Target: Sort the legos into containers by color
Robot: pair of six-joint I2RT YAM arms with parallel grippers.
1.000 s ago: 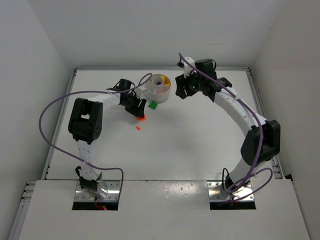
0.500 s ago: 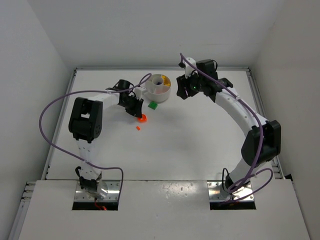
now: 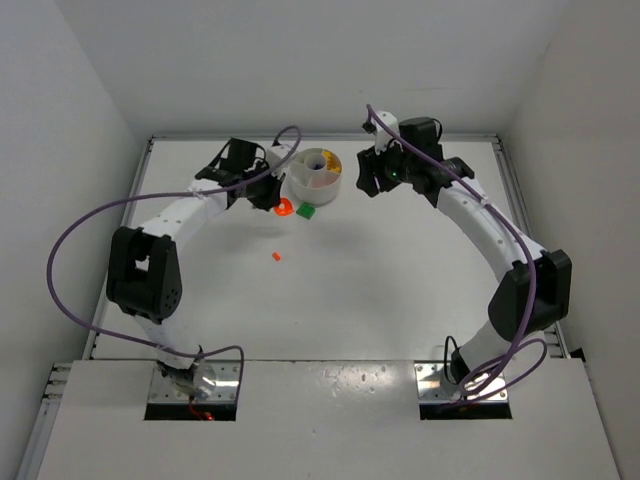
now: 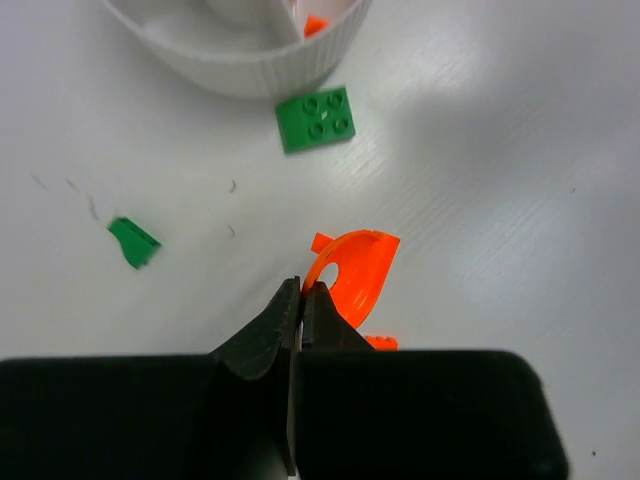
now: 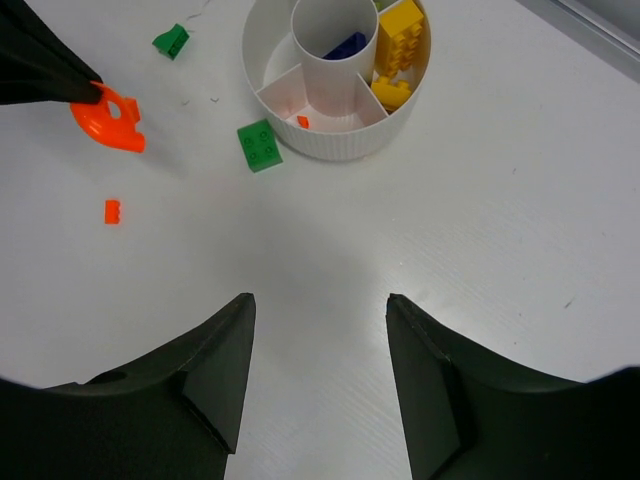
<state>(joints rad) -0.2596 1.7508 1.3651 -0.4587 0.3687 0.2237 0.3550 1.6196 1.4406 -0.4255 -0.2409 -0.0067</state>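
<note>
The left pincer (image 4: 301,295) was pinched shut on the edge of a curved orange lego (image 4: 355,270), a green lego (image 4: 316,118) and the white dish (image 4: 250,78) lay just past its tips, and the right pincer (image 5: 318,305) stood open and held nothing.

Bright, even light fills the white enclosure, seemingly from overhead. Shadows on the table (image 3: 380,290) are soft and pale. In the left wrist view the black fingers (image 4: 255,350) loom slightly blurred, while the orange curved piece (image 4: 355,275) is sharp. A mild sheen whitens the tabletop's upper right there.
</note>
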